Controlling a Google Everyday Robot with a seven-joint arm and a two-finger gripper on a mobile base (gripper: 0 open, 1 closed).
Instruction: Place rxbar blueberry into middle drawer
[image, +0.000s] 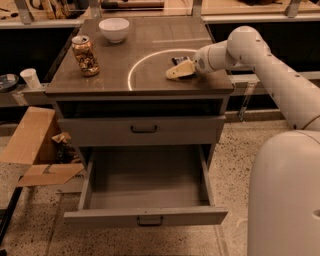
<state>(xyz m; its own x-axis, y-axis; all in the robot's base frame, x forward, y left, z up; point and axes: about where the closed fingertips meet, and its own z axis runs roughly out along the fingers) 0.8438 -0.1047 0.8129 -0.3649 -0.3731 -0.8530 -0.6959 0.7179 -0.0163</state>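
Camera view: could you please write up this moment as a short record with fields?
gripper: low over the cabinet top, right side
rxbar: on the top, right at the gripper; contact unclear
middle drawer: pulled open, nothing visible inside
upper drawer: shut
can: upright, left side of the top
bowl: back of the top, behind the can
task status: rxbar not yet in the drawer

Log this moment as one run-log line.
gripper: over cabinet top, at dark-wrapped flat snack bar | wide grey metal lowest drawer: open, bar not inside
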